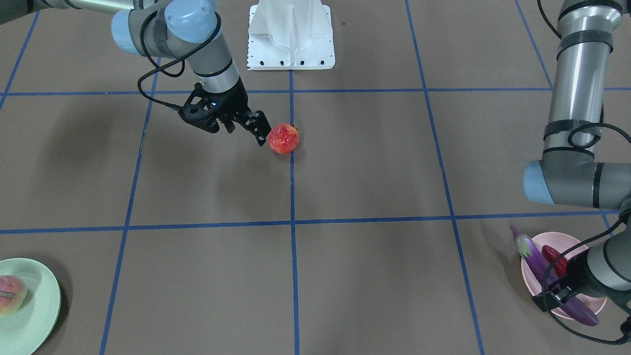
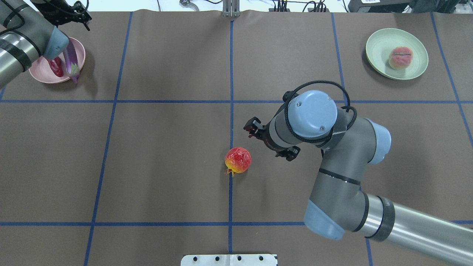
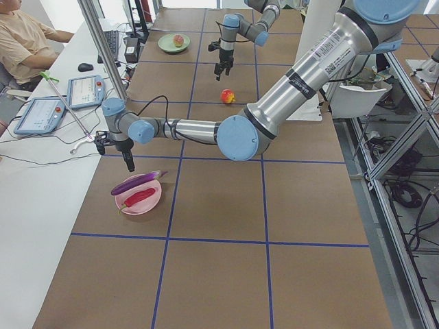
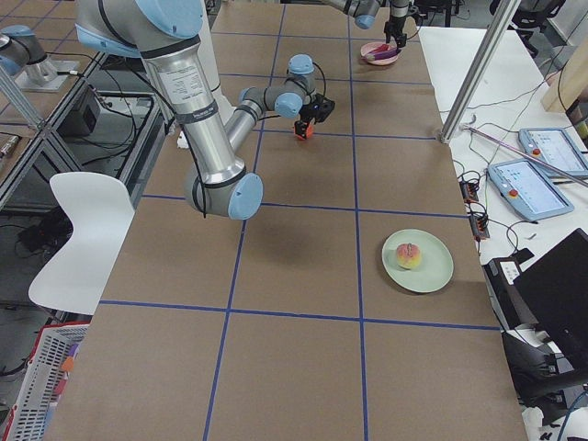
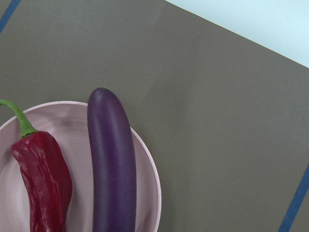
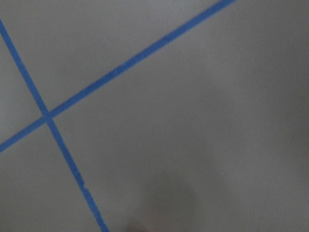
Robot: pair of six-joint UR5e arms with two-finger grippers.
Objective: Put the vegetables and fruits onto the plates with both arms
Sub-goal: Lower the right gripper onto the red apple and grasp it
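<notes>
Left of centre in the front view, the right gripper (image 1: 249, 133) has its jaws apart and empty, tips right beside the red fruit (image 1: 283, 138), which isn't on a plate yet. Left, about mid-height in the left-side view, the left gripper (image 3: 129, 164) hangs over the pink plate (image 3: 152, 200); can't tell if it's open. Eggplant (image 3: 137, 184) and chili (image 3: 139, 197) are on that plate, and the peach (image 1: 11, 295) is on the green plate (image 1: 44, 305). So I'd say three down, one to go.

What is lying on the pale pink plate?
A purple eggplant and a red chili pepper lie side by side on the pink plate. In the overhead view the left arm covers part of the plate's rim.
</notes>
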